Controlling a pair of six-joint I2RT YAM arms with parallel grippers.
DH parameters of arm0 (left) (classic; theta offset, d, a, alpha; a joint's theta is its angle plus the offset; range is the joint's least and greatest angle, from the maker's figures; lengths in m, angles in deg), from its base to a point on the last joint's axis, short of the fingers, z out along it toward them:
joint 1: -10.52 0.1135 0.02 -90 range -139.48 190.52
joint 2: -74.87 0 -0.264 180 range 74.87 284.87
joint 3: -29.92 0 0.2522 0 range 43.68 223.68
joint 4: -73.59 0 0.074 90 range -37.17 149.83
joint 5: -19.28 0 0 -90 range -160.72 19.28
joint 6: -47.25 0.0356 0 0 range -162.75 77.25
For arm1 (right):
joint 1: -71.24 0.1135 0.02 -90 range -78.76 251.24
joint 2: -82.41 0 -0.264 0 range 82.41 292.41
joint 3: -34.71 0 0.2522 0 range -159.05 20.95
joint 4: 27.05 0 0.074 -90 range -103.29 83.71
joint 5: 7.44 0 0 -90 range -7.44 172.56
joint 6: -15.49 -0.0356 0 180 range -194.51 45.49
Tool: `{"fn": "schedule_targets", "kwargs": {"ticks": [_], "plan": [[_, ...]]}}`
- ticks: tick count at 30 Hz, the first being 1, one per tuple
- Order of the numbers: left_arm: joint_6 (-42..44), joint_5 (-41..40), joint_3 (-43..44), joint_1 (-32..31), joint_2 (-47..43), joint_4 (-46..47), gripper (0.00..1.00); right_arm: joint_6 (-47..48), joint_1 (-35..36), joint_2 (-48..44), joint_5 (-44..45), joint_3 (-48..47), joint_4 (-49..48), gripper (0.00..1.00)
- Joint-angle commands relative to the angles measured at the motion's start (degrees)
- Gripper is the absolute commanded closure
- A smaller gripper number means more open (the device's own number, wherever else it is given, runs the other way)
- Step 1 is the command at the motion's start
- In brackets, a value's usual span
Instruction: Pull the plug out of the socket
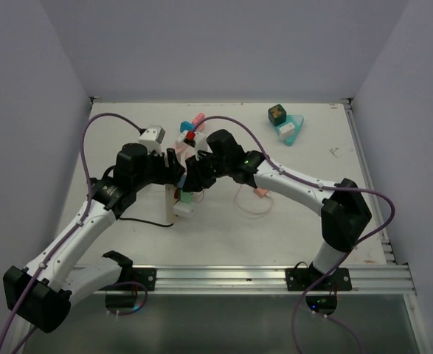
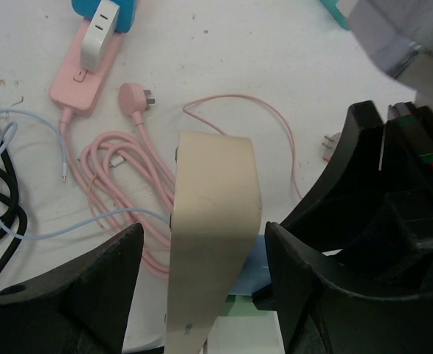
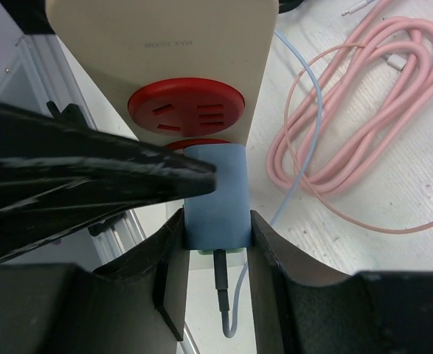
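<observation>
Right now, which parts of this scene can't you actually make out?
Right wrist view: the body of the blue plug covers its own pins, so how deep they sit in the power strip is hidden.
Top view: the left gripper and right gripper mostly cover the plug.
Left wrist view: the strip's lower end is cut off by the bottom edge.

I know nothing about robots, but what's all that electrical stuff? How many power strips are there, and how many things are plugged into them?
Power strips: 2 (beige strip, pink strip)
Plugged-in items: 5 (blue, green and white plugs in the beige strip, white charger and blue plug on the pink strip)
Total: 7
</observation>
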Motion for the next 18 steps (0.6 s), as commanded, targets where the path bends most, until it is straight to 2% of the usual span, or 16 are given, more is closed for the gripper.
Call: {"fn": "schedule_targets", "kwargs": {"ticks": [1, 6, 12, 14, 15, 18], "plan": [[-1.86, 0.01, -3.38, -0.17, -1.53, 7.55, 0.30, -1.99, 0.27, -5.55, -2.62, -1.17, -4.35, 1.00], [-1.60, -0.70, -5.75, -0.17, -1.36, 12.38, 0.44, -2.25, 0.62, -5.64, -2.97, -1.17, -4.35, 1.00], [-0.02, -1.66, -6.11, -0.17, -0.74, 14.85, 0.66, -2.34, 0.79, -5.82, -3.23, -0.56, -4.26, 1.00], [0.77, -2.45, -6.20, -0.17, -0.92, 14.94, 0.76, -2.17, 0.71, -6.34, -3.23, 0.14, -4.00, 1.00], [1.56, -4.11, -6.37, -0.17, -1.09, 14.94, 0.85, -2.16, 0.71, -6.52, -3.23, 0.75, -3.82, 1.00], [3.75, -7.02, -6.55, -0.17, -1.71, 14.59, 1.00, -1.99, 0.79, -7.48, -3.50, 2.33, -3.21, 1.00]]}}
